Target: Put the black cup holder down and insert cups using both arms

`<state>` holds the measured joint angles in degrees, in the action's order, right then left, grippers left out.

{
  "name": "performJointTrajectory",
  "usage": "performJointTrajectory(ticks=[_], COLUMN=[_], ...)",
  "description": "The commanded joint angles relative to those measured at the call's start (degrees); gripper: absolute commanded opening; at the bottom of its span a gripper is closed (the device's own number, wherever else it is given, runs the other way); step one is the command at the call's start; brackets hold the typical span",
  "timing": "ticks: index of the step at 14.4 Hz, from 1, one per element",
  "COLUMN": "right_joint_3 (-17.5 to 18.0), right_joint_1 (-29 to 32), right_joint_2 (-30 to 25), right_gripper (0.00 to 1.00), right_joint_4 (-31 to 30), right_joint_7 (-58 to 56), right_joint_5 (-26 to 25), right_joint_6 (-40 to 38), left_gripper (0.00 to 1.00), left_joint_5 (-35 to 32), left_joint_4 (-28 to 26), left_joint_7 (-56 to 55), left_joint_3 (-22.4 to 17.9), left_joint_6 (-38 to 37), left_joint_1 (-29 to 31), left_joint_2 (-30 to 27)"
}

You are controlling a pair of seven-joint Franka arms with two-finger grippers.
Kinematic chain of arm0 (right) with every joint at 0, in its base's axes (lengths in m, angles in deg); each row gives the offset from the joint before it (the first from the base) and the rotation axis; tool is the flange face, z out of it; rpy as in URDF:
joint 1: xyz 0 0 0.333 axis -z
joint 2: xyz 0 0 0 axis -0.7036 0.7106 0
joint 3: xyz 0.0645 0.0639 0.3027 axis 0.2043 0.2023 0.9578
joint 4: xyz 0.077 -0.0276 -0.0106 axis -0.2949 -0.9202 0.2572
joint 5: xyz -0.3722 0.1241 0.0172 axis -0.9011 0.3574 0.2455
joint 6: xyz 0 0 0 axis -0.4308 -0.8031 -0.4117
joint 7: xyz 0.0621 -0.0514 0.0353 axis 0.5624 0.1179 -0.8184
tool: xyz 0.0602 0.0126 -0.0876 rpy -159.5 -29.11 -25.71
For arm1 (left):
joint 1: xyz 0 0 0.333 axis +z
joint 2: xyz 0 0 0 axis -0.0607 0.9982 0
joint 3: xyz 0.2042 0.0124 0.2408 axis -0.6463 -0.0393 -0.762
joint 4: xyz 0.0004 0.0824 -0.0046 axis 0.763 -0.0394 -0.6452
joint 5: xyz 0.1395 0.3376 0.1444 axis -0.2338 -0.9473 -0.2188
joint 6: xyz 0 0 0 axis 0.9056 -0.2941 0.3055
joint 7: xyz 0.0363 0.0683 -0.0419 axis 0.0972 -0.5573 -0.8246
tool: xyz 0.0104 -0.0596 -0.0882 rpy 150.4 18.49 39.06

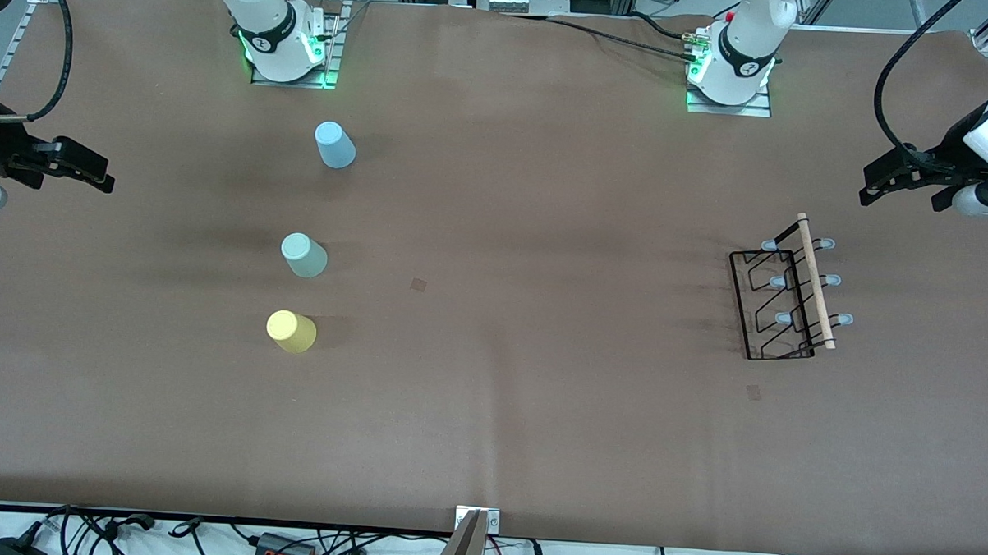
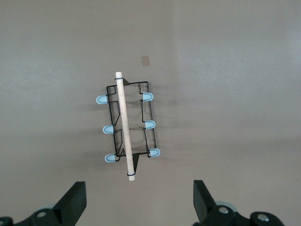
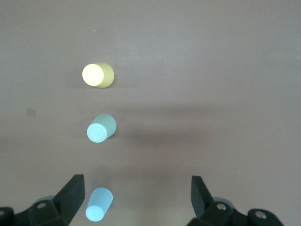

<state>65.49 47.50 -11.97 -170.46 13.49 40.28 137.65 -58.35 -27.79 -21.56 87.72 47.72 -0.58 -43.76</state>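
Holder [image 1: 791, 298] sits untouched, cups [image 1: 304, 255] well apart — nothing begun; left gripper [image 2: 139, 201] and right gripper [image 3: 137, 197] hang open, so left should descend onto its rod.

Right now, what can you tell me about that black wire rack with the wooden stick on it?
The black cup holder is a thin black wire frame carrying a light wooden rod along its top, with six pale blue-grey tipped pegs, three sticking out to each side. It stands on the brown table toward the left arm's end, empty, with no cup on it. Nothing grips or touches it; the three cups sit apart, toward the right arm's end.
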Motion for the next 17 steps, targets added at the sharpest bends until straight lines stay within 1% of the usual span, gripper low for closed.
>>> performJointTrajectory(ticks=[1,4,8,9,11,13,14,16,17], right_joint_3=[-0.06,-0.06,-0.15,-0.15,-0.06,-0.06,0.2,0.38,0.46], right_joint_1=[-0.15,0.12,0.12,0.12,-0.14,-0.41,-0.58,-0.94,-0.94], right_joint_2=[0.27,0.62,4.21,4.4,4.58,3.79,3.09,-0.41,-2.87], right_gripper=[1.0,1.0,1.0,1.0,1.0,1.0,1.0,1.0,1.0], right_joint_4=[1.33,1.42,0.98,0.98,0.11,-3.13,-5.67,-15.14,-21.46], right_joint_7=[0.19,-0.95,-1.22,-1.04,-0.87,-0.86,-0.87,-0.69,-0.52], right_joint_5=[0.69,0.6,0.07,-0.01,-0.28,-0.37,-0.37,-0.28,-0.28], right_joint_6=[-1.13,-1.22,-8.05,-9.55,-9.66,-6.86,-4.15,5.93,11.9], left_gripper=[1.0,1.0,1.0,1.0,1.0,1.0,1.0,1.0,1.0], left_joint_5=[1.17,1.17,1.17,1.17,1.17,1.17,1.17,1.17,1.17], left_joint_4=[1.63,1.63,1.63,1.63,1.63,1.63,1.63,1.63,1.72], left_joint_7=[1.59,1.59,1.59,1.59,1.59,1.59,1.59,1.59,1.59], left_joint_3=[-0.17,-0.17,-0.17,-0.08,-0.08,-0.08,-0.08,-0.08,-0.08], left_joint_6=[-1.18,-1.09,-1.0,-0.92,-0.92,-0.83,-0.83,-0.83,-0.83], left_joint_1=[0.27,0.27,0.18,0.18,-0.08,-0.26,-0.26,-0.26,-0.26], left_joint_2=[0.59,0.59,0.59,0.59,0.59,0.59,0.59,0.59,0.59])
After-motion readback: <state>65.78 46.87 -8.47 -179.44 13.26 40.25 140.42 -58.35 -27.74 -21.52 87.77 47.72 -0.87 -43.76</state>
